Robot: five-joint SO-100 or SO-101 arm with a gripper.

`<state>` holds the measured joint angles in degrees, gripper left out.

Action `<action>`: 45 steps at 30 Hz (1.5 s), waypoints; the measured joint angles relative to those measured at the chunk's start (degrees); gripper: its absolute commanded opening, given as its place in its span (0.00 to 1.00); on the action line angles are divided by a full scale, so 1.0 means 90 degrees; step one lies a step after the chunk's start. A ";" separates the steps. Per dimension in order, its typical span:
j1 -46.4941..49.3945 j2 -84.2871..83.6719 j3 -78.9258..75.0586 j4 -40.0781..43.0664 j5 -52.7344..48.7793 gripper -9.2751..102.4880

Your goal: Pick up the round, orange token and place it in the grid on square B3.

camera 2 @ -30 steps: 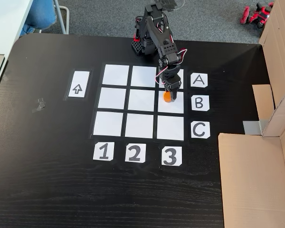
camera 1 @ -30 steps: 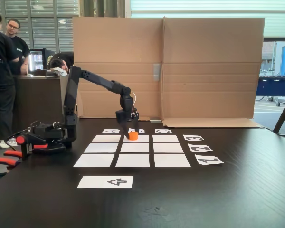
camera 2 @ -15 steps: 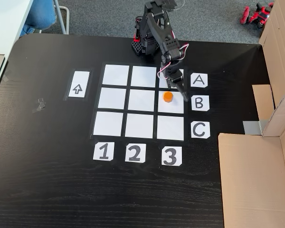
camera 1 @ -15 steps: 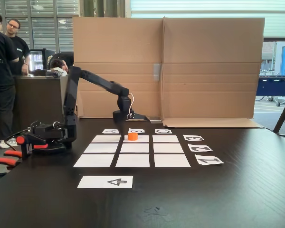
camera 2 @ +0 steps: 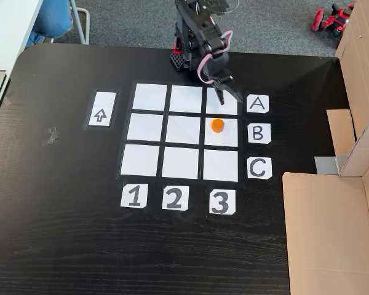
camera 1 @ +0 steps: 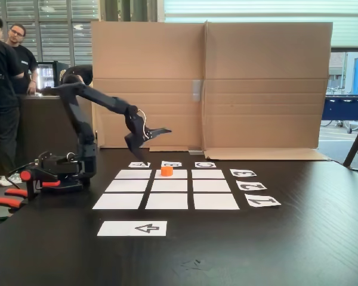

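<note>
Black surface [camera 2: 61, 233] with white grid [camera 2: 146, 127] taped on. Pincer [camera 1: 144, 143] up in the air, wide open, gripping nothing. Orange token [camera 2: 217, 125] sitting alone on square B3 [camera 2: 227, 136]

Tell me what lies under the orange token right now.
The token sits on a white grid cell, square B3, in row B and column 3. The paper directly beneath it is covered. The gripper is lifted clear of it, open.
</note>
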<state>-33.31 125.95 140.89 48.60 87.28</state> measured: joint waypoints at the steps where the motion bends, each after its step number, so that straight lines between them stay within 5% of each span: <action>1: 0.0117 0.0508 0.0225 0.0020 0.0000 0.71; 10: 0.2900 0.5615 0.1973 0.0957 -0.0068 0.47; 13: 0.4336 0.6553 0.2275 0.1270 -0.0273 0.07; 17: 0.6807 0.6875 0.2480 0.1201 -0.0664 0.07; 24: 1.2227 0.7109 0.3691 -0.0918 -0.0742 0.08; 27: 1.3613 0.7187 0.3779 -0.0908 -0.0752 0.08; 31: 1.4561 0.7129 0.3779 -0.0820 -0.0430 0.07; 45: 1.4697 0.7139 0.3779 -0.0820 -0.0342 0.07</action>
<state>98.96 190.20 174.90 41.22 84.20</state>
